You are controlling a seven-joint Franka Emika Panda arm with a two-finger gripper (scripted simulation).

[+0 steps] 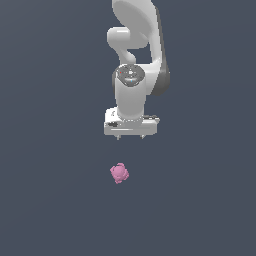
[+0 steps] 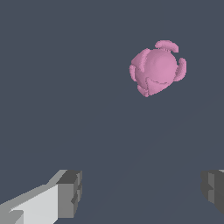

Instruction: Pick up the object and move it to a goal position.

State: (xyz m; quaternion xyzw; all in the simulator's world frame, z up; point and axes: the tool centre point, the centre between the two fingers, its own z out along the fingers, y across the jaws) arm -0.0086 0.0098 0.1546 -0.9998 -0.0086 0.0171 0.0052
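well apart, pink blob (image 1: pixel 119 173) lies below spread fingers (image 2: pixel 70 194).

Pink object (image 1: pixel 119 173), white arm (image 1: pixel 135 60), grey-tipped fingers (image 2: pixel 70 192), slate-grey ground (image 1: pixel 50 200)

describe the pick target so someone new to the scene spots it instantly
Find the white arm's gripper, hanging open over the dark grey floor. Just below it in the exterior view lies the pink blob. It is small, lumpy, matte, and the scene's only coloured thing.
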